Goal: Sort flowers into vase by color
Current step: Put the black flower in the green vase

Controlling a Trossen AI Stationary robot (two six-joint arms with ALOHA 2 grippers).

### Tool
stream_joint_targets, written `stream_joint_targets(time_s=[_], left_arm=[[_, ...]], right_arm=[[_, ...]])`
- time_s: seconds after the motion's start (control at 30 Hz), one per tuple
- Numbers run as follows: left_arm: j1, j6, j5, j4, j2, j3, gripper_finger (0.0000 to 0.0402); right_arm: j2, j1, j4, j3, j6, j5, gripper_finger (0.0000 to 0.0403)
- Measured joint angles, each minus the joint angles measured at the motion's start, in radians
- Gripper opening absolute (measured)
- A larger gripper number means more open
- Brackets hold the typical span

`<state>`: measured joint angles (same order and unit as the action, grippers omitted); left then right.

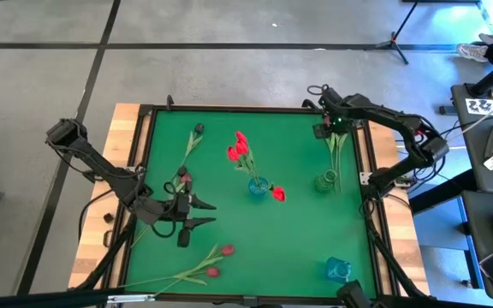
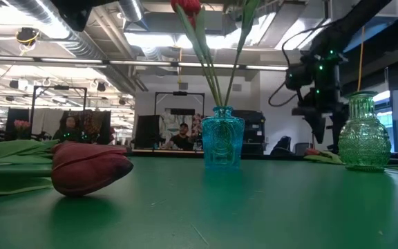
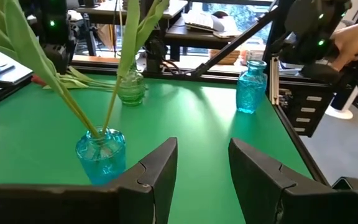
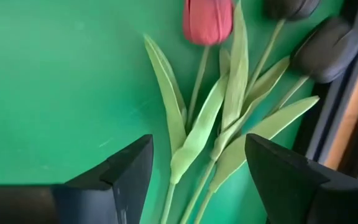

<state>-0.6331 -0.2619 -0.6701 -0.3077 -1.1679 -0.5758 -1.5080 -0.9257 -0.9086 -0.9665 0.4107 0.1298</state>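
A blue vase [image 1: 258,186] at mid-table holds red tulips [image 1: 240,150]; one red head [image 1: 278,194] droops beside it. Three tulips [image 4: 229,118], one red and two dark, lie flat on the green mat at the far right, stems toward an empty green vase [image 1: 326,180]. My right gripper [image 4: 197,168] hangs open above their leaves, pointing down, touching nothing. Maroon tulips [image 1: 187,162] lie on the mat at the left and pink-red ones [image 1: 204,265] at the near left. My left gripper [image 1: 202,214] stands open between these, pointing level toward the blue vase [image 3: 101,155].
A second blue vase [image 1: 339,270] stands empty at the near right. A black frame [image 1: 255,109] and wooden border [image 1: 127,120] run round the mat. A tulip head [image 2: 88,169] lies close to the low camera. A person [image 2: 182,138] sits far behind the table.
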Motion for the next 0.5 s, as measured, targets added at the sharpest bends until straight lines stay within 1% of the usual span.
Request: stream_joint_targets(time_s=[0.3, 0.43, 0.5], left_arm=[[-0.003, -0.018, 0.002, 0.0, 0.0, 0.0, 0.0141], [-0.003, -0.019, 0.002, 0.0, 0.0, 0.0, 0.0141], [-0.003, -0.019, 0.002, 0.0, 0.0, 0.0, 0.0141]], right_arm=[[-0.07, 0.0, 0.123, 0.092, 0.057, 0.018, 0.0253], [-0.094, 0.003, 0.159, 0.103, 0.088, 0.068, 0.0253], [-0.094, 0.003, 0.183, 0.103, 0.091, 0.031, 0.0253]])
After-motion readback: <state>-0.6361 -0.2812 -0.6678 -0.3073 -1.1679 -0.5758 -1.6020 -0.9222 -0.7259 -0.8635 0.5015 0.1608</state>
